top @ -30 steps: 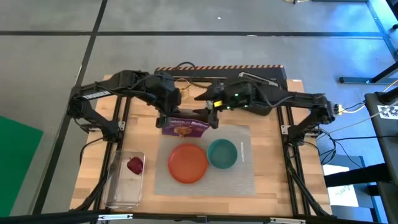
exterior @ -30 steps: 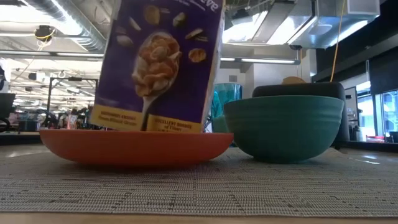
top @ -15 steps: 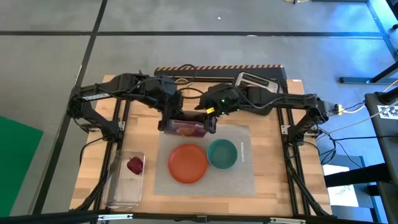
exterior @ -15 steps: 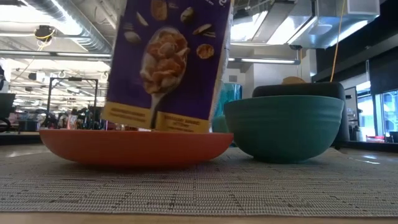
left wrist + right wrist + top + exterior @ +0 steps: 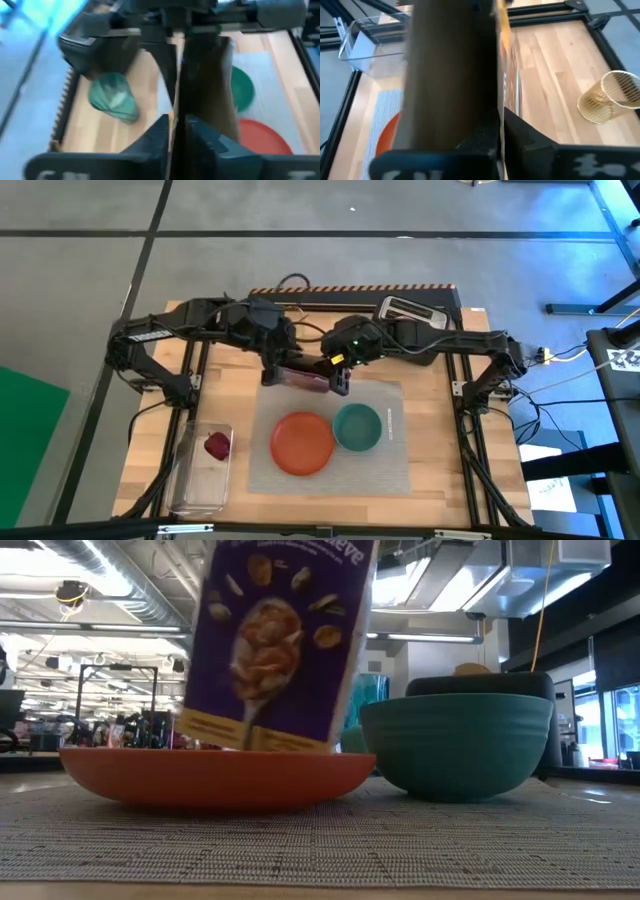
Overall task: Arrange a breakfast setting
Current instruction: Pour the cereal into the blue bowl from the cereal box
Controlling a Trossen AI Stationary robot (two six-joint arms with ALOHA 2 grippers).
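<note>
The purple cereal box [image 5: 305, 376] hangs over the far edge of the grey placemat [image 5: 385, 465], held by my right arm. My left gripper [image 5: 276, 372] is opening at its left end and my right gripper [image 5: 340, 377] is shut on its right end. On the placemat sit the orange plate [image 5: 302, 442] and the teal bowl [image 5: 357, 427], each on its base. The green cup [image 5: 114, 97] stands upright on the wood behind the box. The dark red fruit [image 5: 216, 445] lies in a clear tray. My left gripper is letting go of a thin top edge of the box [image 5: 174, 117] between its two fingers at the box's left end, coming from above. My right gripper pinches the thin top edge [image 5: 501, 107] at the box's right end, also from above. The box [image 5: 285, 640] hangs below both, tilted, its lower edge just above the plate's rim.
The black toaster [image 5: 410, 310] stands at the table's far right, behind the bowl in the low view. The clear tray [image 5: 200, 470] lies at the near left. Bare wood shows to the right of the placemat.
My right gripper has moved toward the near edge and down onto the box's right end. The box, which leaned back with its purple front showing from above, has swung nearly upright, so that only its top shows, and has shifted a little to the right.
</note>
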